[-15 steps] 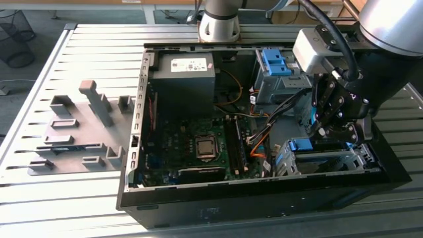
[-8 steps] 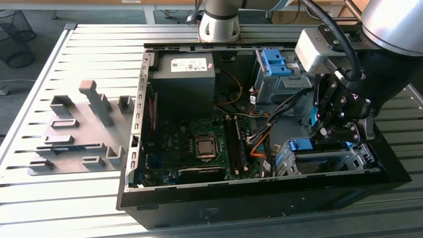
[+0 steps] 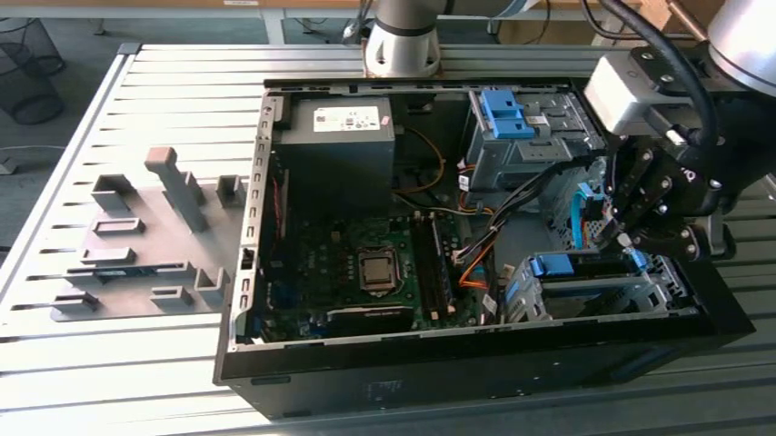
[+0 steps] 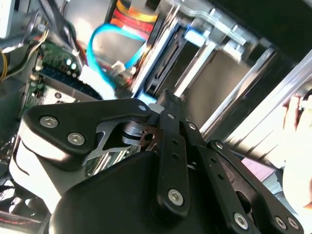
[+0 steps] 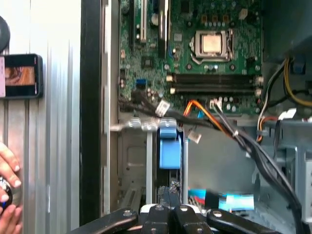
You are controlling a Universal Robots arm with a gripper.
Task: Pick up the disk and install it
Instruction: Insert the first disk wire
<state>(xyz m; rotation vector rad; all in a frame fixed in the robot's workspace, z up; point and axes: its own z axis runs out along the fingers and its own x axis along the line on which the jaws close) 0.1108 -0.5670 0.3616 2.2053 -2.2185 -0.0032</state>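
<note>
On the slatted metal table [image 3: 145,363], open computer case [image 3: 363,381]; end effector [image 3: 628,238] closed, empty, over drive bay [image 3: 582,291].

1. The desk [image 3: 145,363] is ribbed metal with a dull silver sheen.
2. The computer case [image 3: 485,377] has matt black outer walls and bare grey sheet metal inside.
3. The drive cage [image 3: 582,295] is plain brushed-looking metal; the carrier [image 5: 169,146] in it is smooth, bright blue plastic.
4. The tool [image 4: 165,109] has matt black links, probably anodised metal, with shiny screw heads.
5. The fixture block [image 3: 145,241] looks like matt grey plastic.
</note>
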